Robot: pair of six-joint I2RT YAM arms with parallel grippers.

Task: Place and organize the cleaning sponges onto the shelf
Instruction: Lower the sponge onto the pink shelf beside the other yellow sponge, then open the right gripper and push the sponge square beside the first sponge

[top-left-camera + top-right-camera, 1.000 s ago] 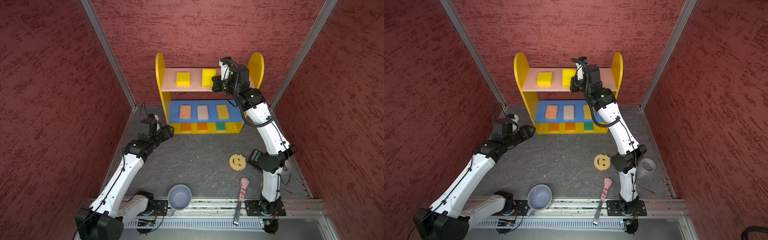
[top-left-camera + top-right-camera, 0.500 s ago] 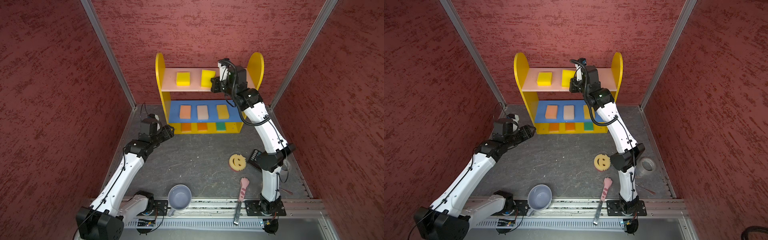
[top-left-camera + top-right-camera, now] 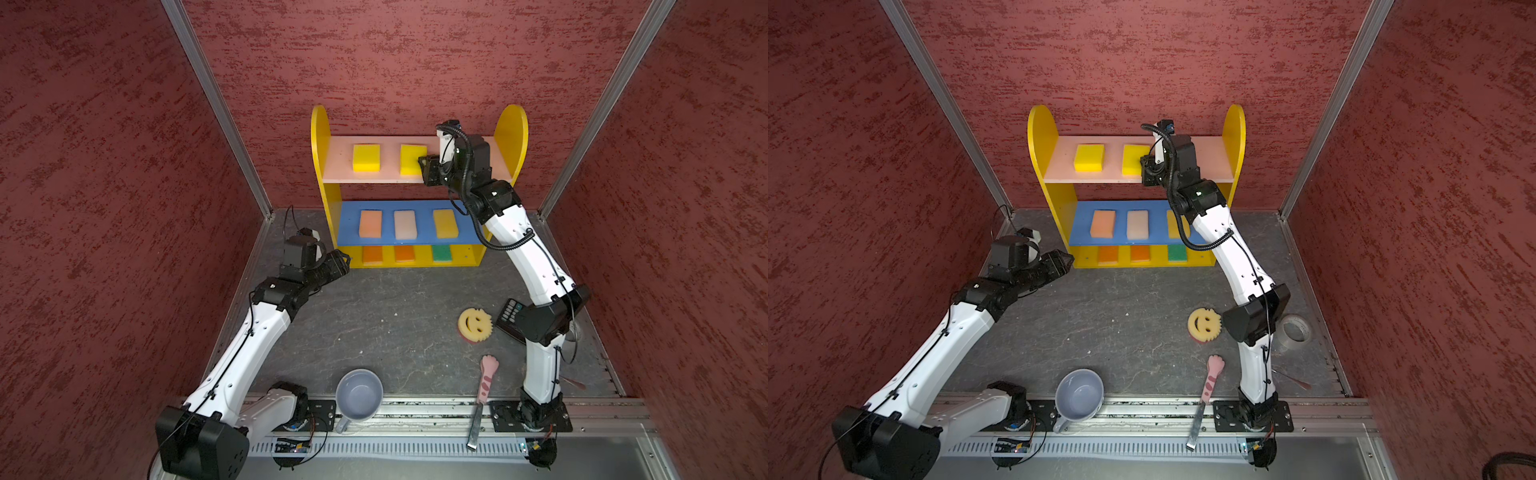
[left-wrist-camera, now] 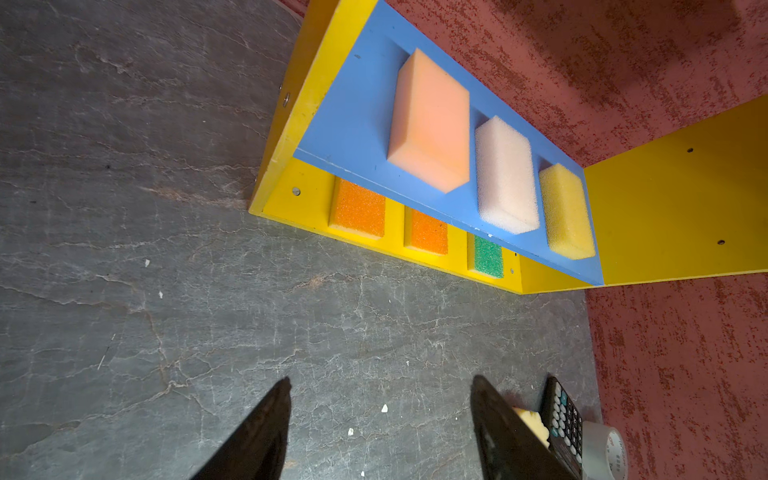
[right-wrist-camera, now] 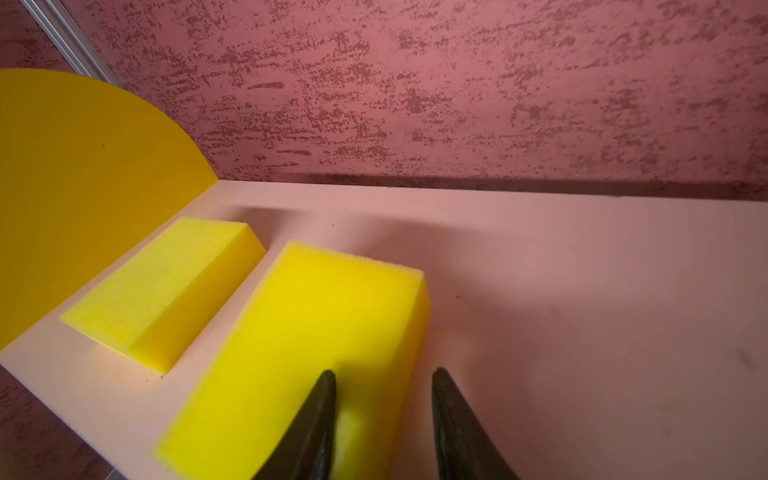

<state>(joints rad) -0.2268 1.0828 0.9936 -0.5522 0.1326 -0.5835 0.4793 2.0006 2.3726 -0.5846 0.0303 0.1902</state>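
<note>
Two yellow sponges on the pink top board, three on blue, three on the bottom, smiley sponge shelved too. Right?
No: the smiley sponge is not shelved. Both top views show it lying on the grey table, in front of the shelf. The other counts hold.

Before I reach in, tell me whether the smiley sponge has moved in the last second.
No. The smiley sponge sits at the same spot on the floor, equally far in front of the shelf.
</note>
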